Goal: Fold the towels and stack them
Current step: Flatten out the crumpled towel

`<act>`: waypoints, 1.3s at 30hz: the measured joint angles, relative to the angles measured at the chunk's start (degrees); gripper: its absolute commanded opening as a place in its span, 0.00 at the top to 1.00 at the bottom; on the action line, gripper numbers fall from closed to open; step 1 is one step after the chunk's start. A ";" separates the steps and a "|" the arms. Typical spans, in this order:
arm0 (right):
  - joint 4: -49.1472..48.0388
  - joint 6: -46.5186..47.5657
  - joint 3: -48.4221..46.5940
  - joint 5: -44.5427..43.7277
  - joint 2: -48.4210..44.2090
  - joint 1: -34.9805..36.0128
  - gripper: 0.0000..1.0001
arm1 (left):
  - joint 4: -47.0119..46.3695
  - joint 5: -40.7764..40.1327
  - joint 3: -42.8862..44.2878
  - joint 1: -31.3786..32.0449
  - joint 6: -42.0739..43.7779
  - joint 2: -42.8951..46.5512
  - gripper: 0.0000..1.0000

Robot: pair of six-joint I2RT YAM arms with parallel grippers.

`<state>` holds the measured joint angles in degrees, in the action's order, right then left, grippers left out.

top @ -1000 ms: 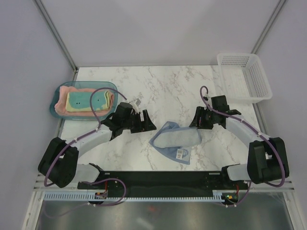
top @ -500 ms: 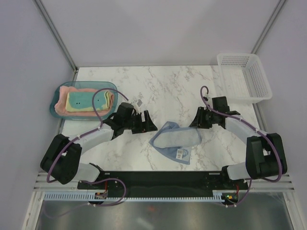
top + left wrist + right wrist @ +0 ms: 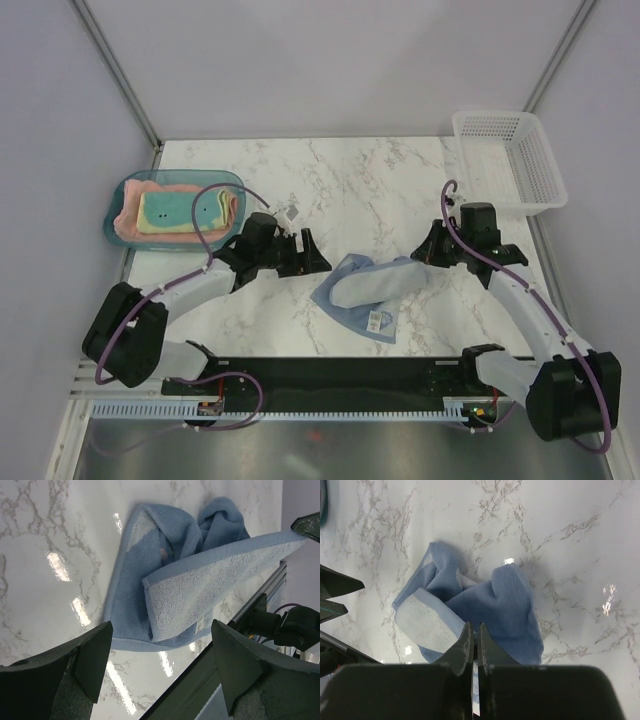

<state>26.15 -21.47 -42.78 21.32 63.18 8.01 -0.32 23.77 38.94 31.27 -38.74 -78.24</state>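
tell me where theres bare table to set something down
Widest bare marble: the far strip of the table between the teal tray and the white basket. A smaller patch lies near, left of the blue towel. Crowded mid-table: the left gripper open beside the towel, the right gripper shut on its edge.

Bunched light blue towel (image 3: pixel 170 580) on marbled surface (image 3: pixel 60 540); one long edge lifted, stretched taut toward upper right. The left hand (image 3: pixel 161 626) hovers above, fingers (image 3: pixel 90 660) spread wide, clear of cloth. Dark frame rail (image 3: pixel 210 670) lower right.
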 measured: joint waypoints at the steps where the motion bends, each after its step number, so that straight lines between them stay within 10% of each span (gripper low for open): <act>1: 0.98 -0.42 -0.11 -0.85 -1.75 0.00 1.00 | -0.61 0.87 0.00 0.00 -0.24 0.24 0.13; 29: 6.38 -9.38 8.79 -9.44 -6.19 0.00 1.00 | -15.26 6.80 3.17 5.33 -2.21 -20.04 0.22; 39: 6.01 -9.14 8.02 -9.44 -6.05 0.00 1.00 | -22.01 9.27 4.20 6.12 -5.62 -22.10 0.48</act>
<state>32.16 -30.61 -34.76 11.88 57.12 8.01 -22.33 33.04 43.13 37.39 -44.36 -100.33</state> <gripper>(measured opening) 0.021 0.592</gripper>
